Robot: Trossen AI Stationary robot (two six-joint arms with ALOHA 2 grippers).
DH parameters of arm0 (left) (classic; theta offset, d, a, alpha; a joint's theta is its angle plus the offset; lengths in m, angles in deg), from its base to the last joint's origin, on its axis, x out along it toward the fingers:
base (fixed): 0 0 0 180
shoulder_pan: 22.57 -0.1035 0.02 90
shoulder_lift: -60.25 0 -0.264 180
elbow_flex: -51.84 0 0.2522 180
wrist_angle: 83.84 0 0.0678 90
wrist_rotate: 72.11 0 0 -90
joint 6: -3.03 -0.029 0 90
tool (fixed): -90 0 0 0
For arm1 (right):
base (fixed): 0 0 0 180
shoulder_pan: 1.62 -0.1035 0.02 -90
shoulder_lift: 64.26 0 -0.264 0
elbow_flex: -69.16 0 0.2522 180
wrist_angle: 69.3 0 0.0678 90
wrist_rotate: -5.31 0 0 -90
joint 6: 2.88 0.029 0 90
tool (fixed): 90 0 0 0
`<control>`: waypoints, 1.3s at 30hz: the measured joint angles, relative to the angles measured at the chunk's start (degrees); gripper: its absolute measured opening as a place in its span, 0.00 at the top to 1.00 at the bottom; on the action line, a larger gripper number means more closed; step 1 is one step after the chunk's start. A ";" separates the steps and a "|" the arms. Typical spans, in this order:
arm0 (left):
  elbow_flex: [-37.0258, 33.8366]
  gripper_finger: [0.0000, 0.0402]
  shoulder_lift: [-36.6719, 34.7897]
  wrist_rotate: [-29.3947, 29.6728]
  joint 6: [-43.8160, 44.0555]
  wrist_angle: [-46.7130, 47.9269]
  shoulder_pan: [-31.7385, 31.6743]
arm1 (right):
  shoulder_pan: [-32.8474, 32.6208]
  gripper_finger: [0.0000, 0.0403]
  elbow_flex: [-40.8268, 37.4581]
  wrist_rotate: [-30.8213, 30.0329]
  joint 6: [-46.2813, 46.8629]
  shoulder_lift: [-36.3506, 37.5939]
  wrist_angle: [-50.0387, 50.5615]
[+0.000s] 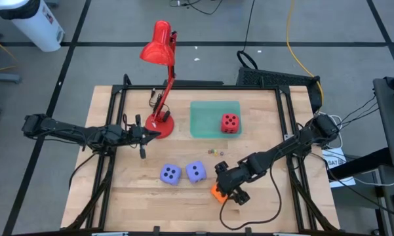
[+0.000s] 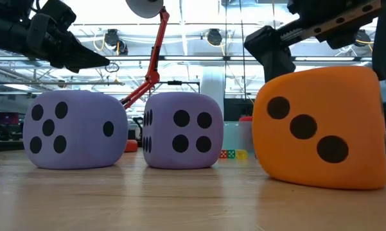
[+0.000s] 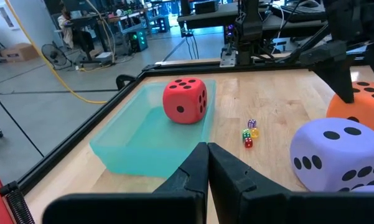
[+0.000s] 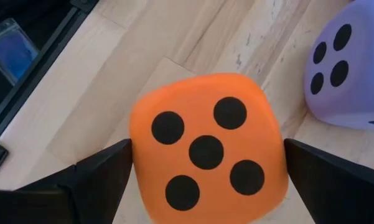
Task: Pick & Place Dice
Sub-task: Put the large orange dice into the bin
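A: Right wrist view is showing the orange die point(image 4: 205, 149) five-face toward the camera, sitting flat on the table point(image 4: 174, 37). It's a cube, so no long axis. Three pips are facing the low camera.

B: Right gripper point(image 1: 231, 195)?

A: Hanging over it at the front edge, fingers point(image 4: 93, 177) spread wide on either side, not gripping.

B: Others?

A: Two lavender-blue dice point(image 1: 170, 174) point(image 1: 196, 172) are sitting side by side just left of the orange one, dark pips, soft rounded corners. Red die point(image 1: 230, 122) is resting inside the teal tray point(image 1: 203, 118) toward the back, five up.

B: Any text?

A: "SAT" on a white paper at the table's right edge.

B: Left side?

A: Left gripper point(image 1: 142, 139) is hovering near the red lamp's base point(image 1: 159, 122), fingers point(image 3: 193, 174) pinched together, empty.
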 joint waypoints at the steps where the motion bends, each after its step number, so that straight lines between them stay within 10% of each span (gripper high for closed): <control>1: 0.00 0.96 0.00 0.00 0.00 0.00 0.00 | 0.00 0.01 -0.46 0.01 0.09 0.01 -0.74; 26: 0.01 0.96 0.00 0.17 -0.14 -0.12 0.01 | -1.53 0.02 -12.16 -3.56 6.85 -0.58 -21.25; 39: 0.00 0.96 -0.01 0.19 -1.23 -0.22 0.02 | -1.42 0.02 -0.48 -5.01 8.40 -0.49 -20.60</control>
